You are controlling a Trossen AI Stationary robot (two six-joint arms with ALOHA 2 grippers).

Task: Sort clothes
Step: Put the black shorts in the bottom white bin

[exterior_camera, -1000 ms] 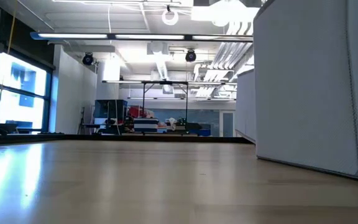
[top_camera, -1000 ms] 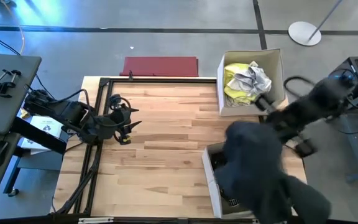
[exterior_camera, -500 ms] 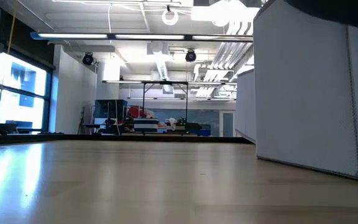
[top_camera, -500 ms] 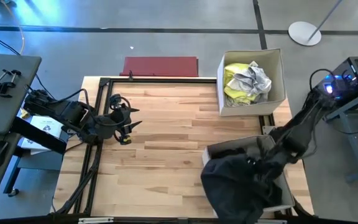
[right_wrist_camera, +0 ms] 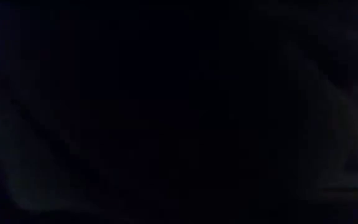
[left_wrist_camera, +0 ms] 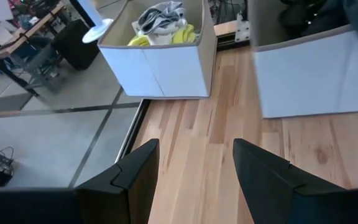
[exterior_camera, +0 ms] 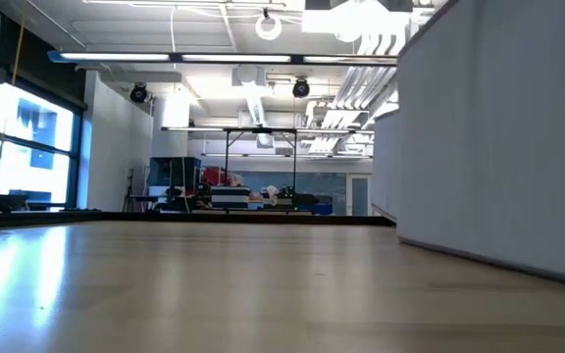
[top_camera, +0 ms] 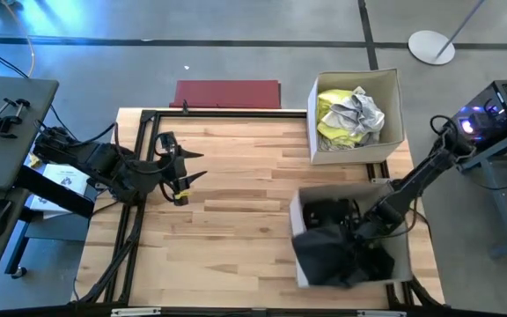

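- The table carries two white boxes.
- The near box holds the dark clothes; my right gripper is down inside it, fingers closed on the dark cloth.
- The far box holds the yellow and grey-white clothes.
- My left gripper waits at the table's left edge, fingers apart, holding nothing.
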